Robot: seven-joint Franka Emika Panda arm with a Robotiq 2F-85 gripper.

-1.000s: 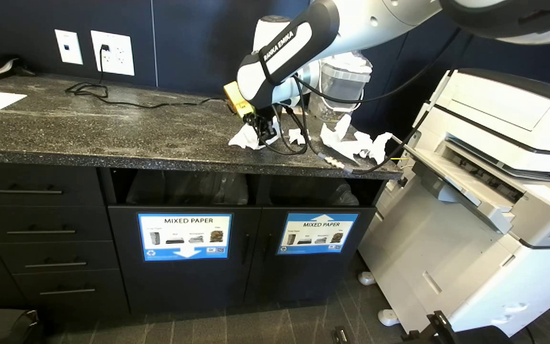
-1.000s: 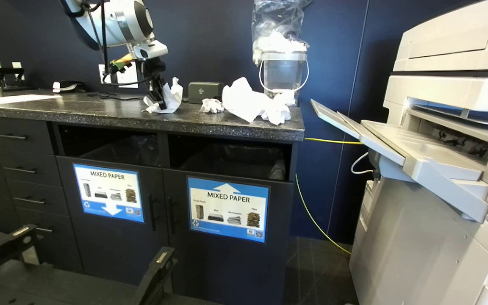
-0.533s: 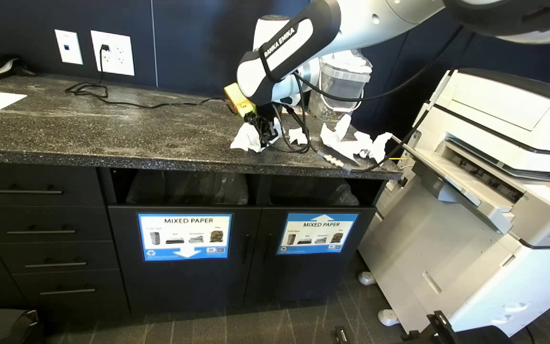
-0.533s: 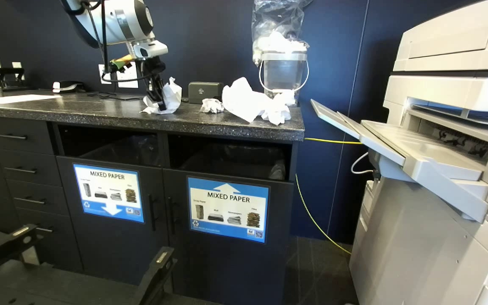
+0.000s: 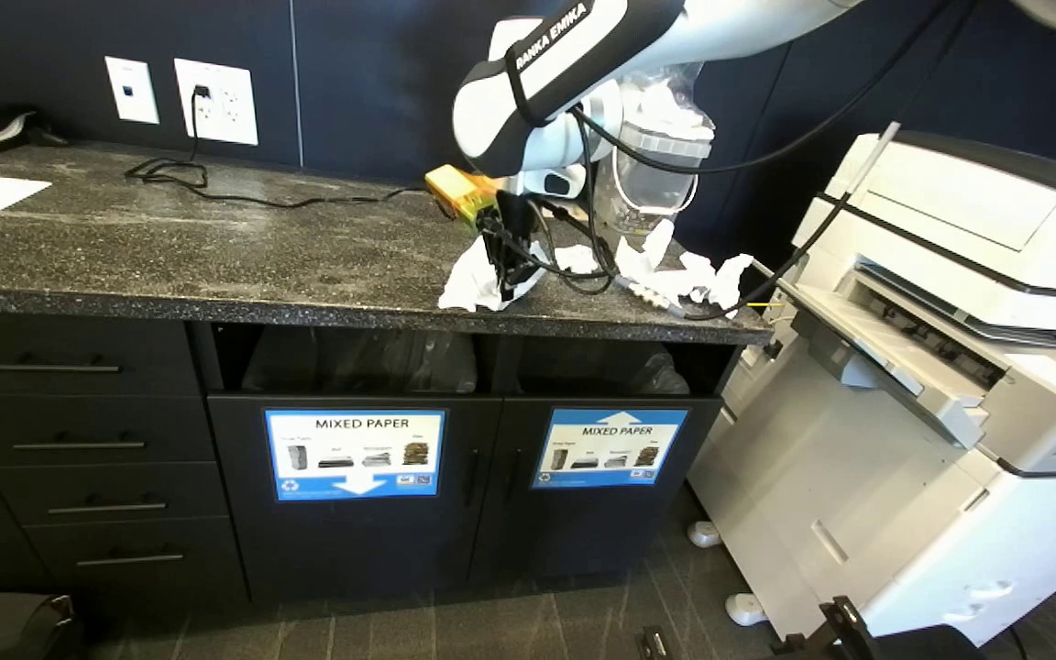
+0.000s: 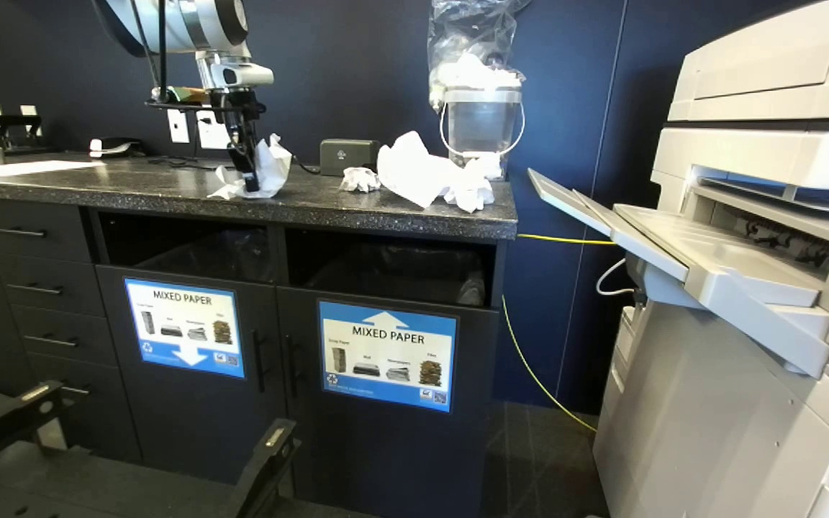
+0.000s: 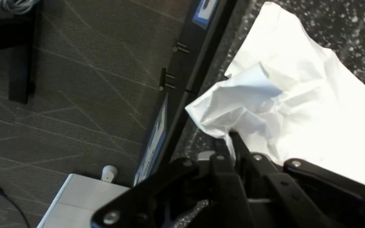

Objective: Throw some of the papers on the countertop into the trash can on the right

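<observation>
Crumpled white paper [image 7: 312,88] fills the right half of the wrist view, spread near the countertop's edge. A fold of it is pinched between the tips of my gripper [image 7: 227,144], which is shut on it. In both exterior views the gripper [image 5: 507,282] points down at this paper [image 6: 273,169], which still appears to rest on the dark speckled countertop [image 5: 262,247]. More papers lie to the right: a small wad [image 6: 360,180], a large sheet [image 6: 414,173] and another wad [image 6: 470,188]. Below is the right-hand trash can [image 6: 386,453], with a dark slot above its picture sign [image 6: 388,356].
A similar bin [image 6: 184,410] with its own sign stands to the left. A clear bucket [image 6: 485,122] with a plastic bag and a dark box [image 6: 349,156] stand at the back. To the right is the white printer [image 5: 931,385]. Cables [image 5: 574,275] hang from the arm.
The gripper has moved toward the countertop's front edge, dragging the pinched paper along. In an exterior view both shift left and the gripper stands more upright. The other papers have stayed put.
</observation>
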